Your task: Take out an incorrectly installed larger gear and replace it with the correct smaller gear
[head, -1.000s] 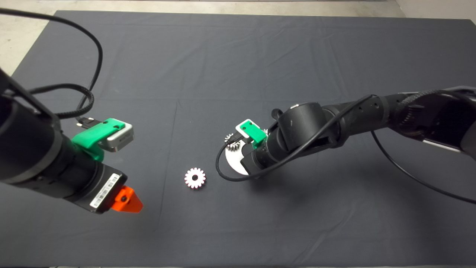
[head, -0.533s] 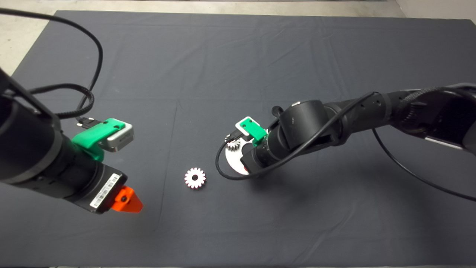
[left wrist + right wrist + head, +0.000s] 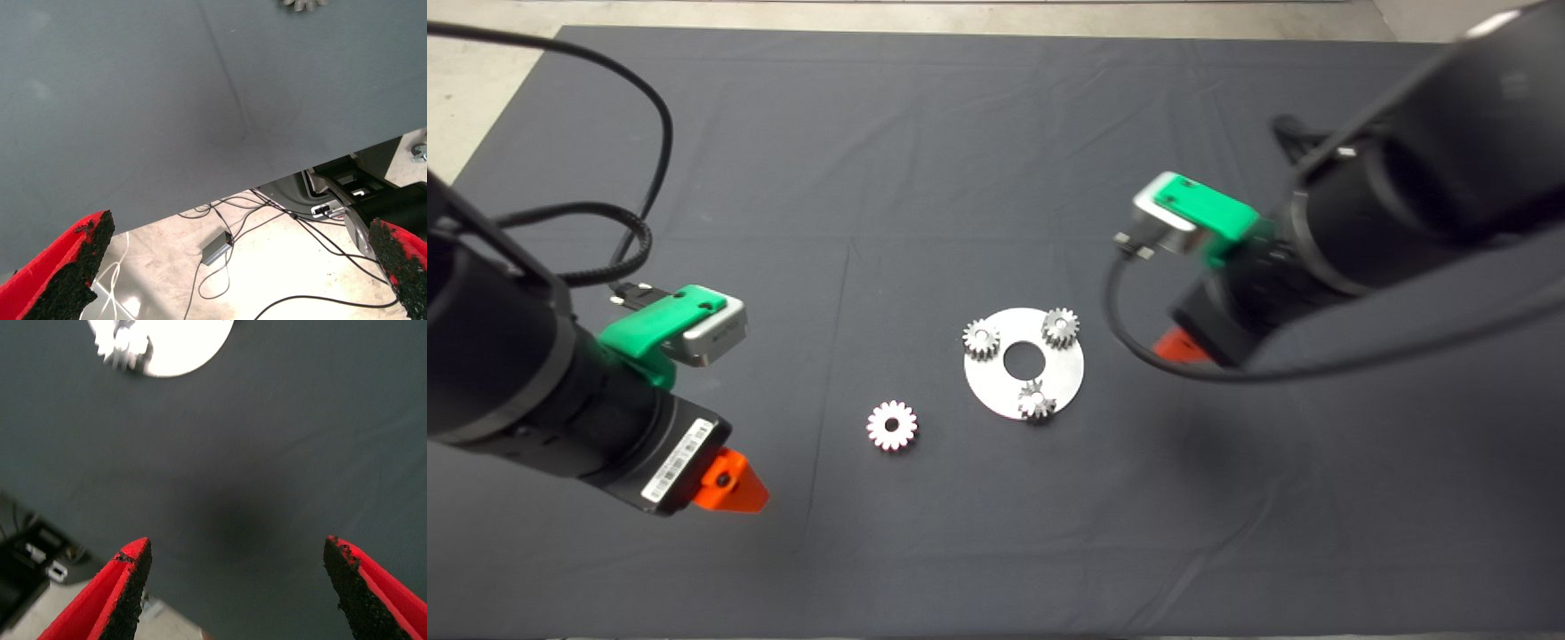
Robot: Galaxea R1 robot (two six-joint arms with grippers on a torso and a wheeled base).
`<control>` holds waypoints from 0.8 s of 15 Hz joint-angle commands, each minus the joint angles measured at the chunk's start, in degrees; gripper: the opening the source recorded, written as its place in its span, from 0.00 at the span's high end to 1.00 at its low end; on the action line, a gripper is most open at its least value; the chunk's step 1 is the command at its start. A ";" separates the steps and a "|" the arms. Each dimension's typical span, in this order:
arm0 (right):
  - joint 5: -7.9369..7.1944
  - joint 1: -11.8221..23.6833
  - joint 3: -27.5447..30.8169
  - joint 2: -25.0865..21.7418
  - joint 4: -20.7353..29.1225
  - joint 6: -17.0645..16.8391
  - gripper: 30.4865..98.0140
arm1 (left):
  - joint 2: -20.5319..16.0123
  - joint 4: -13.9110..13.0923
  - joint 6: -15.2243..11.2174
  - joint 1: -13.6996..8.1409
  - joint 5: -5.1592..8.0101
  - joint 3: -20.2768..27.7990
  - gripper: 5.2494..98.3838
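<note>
A: Any writing to read?

B: Only a white barcode sticker (image 3: 679, 460) on the left arm's black wrist housing; its print is too small to make out.

A: How are the arms posed?

B: The left gripper (image 3: 732, 481) hangs over the mat (image 3: 925, 142) near its left edge toward the near side, fingers spread wide with nothing between them. The right gripper (image 3: 1181, 345) hangs above the mat to the right of centre, angled down toward the middle, fingers (image 3: 130, 587) also wide apart and empty.

A: And the gears?

B: A round silver plate (image 3: 996, 387) with a centre hole lies flat near the middle of the mat. Three small gears sit on it; the smaller gear (image 3: 1037, 400) is the one nearest the near edge. The larger gear (image 3: 892, 426) lies flat on the mat just left of the plate, apart from it and from both grippers.
</note>
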 commanded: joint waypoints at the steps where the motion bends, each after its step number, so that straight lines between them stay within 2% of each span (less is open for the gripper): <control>1: -1.76 12.58 11.13 -9.94 11.54 6.07 0.44 | -0.06 -1.04 -0.24 -1.21 3.62 -0.03 0.01; 2: -1.14 12.75 11.31 -11.96 11.59 6.03 0.44 | -0.60 -1.04 -0.24 -1.21 3.62 -0.21 0.01; 3: 0.28 12.90 11.39 -12.48 11.68 6.12 0.40 | -0.63 -1.13 -0.16 -1.21 3.53 0.49 0.01; 4: 0.71 13.20 11.13 -12.66 11.68 6.30 0.37 | -0.56 -1.13 -0.10 -1.21 3.53 0.44 0.01; 6: 0.79 13.69 11.24 -12.66 11.68 6.27 0.37 | -0.01 -1.13 -0.07 -1.21 3.53 0.47 0.01; 8: 0.62 16.44 11.04 -13.19 11.68 6.30 0.30 | 1.43 -1.13 -0.06 -1.21 3.45 0.32 0.01; 12: 0.62 17.68 11.13 -14.94 11.86 6.38 0.22 | 2.31 -1.22 -0.24 -1.21 3.45 0.58 0.01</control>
